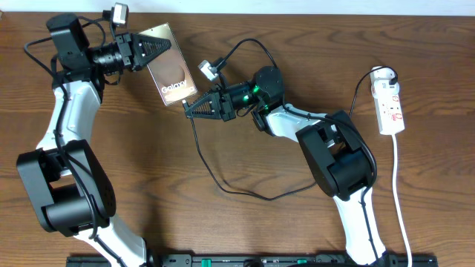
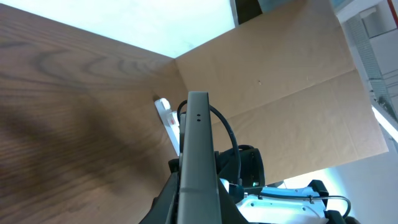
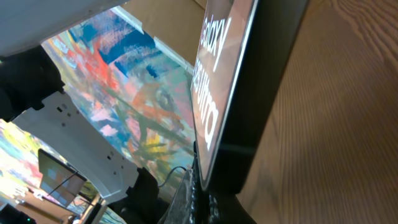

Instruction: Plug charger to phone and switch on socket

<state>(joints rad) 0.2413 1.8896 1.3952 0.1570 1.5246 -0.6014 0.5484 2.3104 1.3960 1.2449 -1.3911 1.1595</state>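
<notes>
Nearest me, charger (image 1: 204, 159) slack loops on desk (image 1: 260, 44). My right gripper (image 1: 187, 110) closed on its tip, at phone's (image 1: 172, 70) lower edge. My left gripper (image 1: 159, 48) closed on phone's upper end, phone tilted. Far right, socket (image 1: 390, 107) lies well apart.

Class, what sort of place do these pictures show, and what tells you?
Probably a robotics test bench: two robot arms at a wooden table, one holding a phone, plus a white power strip.
</notes>
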